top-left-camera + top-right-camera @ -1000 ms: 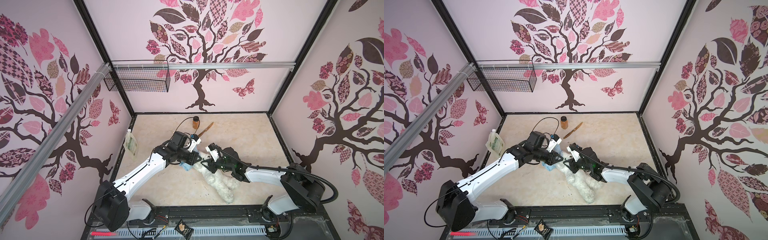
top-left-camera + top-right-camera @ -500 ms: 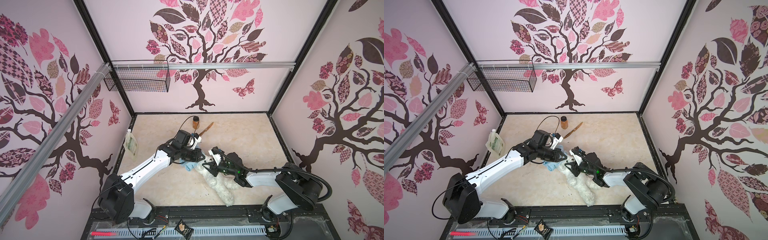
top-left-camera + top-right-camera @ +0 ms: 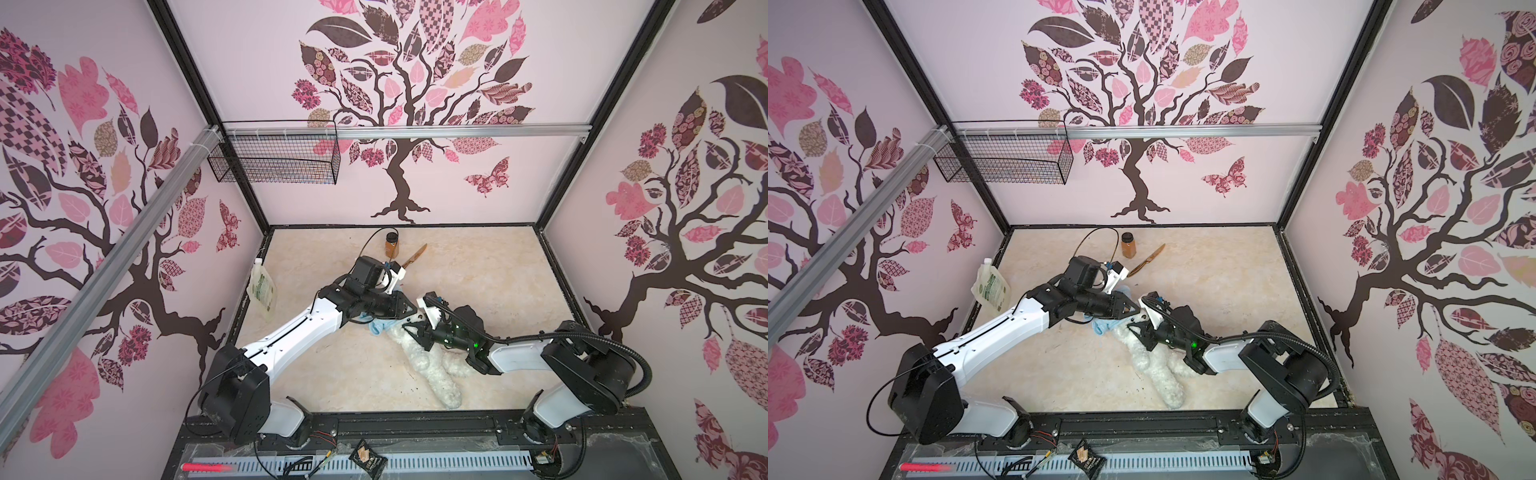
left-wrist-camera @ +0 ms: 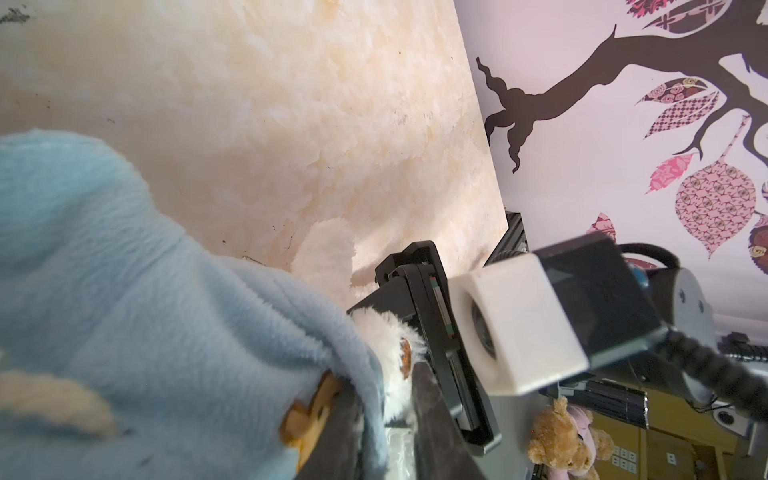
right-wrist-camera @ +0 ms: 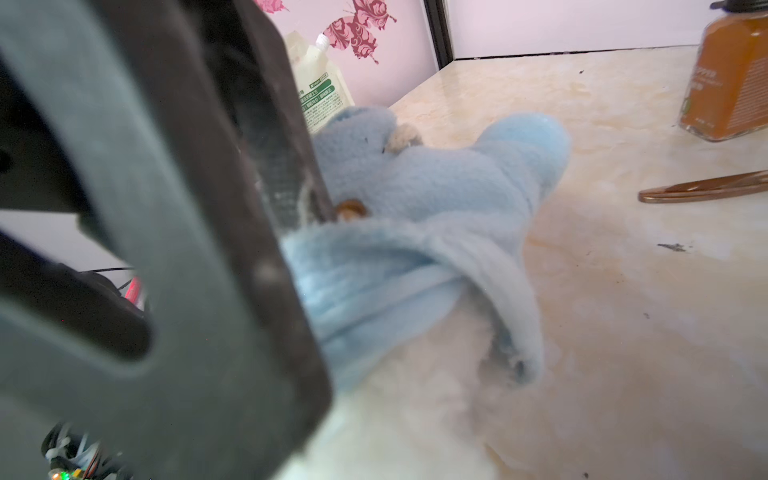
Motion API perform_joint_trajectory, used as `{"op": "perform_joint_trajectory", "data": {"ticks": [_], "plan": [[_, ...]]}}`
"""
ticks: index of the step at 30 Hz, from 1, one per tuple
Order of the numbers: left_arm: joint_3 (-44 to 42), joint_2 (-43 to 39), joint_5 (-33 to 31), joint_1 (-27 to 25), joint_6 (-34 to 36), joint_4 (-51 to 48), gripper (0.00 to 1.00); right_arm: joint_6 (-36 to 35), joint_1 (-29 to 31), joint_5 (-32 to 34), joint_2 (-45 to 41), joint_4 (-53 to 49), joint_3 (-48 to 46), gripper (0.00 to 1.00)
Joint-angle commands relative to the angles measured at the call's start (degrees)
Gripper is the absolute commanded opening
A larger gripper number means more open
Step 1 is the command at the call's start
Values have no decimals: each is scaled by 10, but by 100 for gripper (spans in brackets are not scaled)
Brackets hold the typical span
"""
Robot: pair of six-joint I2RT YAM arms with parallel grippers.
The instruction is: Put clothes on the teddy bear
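A fluffy white plush teddy bear (image 3: 432,365) is seen lying at the front middle of a cream marbled worktop (image 3: 478,270), legs toward the front rail, its head partly covered by a bunched light blue fleece shirt (image 3: 380,326). The booth is walled with pale pink panels (image 3: 457,187) printed with trees. Both arms are stretched low and meet over the head. The left claw (image 4: 382,415) is narrowly parted, shirt hem and fur between its jaws; a firm hold cannot be confirmed. The right claw (image 3: 409,330) is pressed against the fur, its grip hidden.
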Motion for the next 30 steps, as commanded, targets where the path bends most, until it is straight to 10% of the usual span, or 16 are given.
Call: {"op": "perform_joint_trajectory", "data": {"ticks": [1,6,18,30], "plan": [[-16,-23,-33,2,33,-5,14,-13,6,1,2,25,7,26],[1,-15,-87,7,66,-55,2,-48,6,-33,6,13,-12,28],[-26,27,20,-18,-25,86,5,-17,10,-64,81,151,-37,33],[-92,-28,50,-19,-39,91,7,71,-11,64,115,269,-69,38]]}}
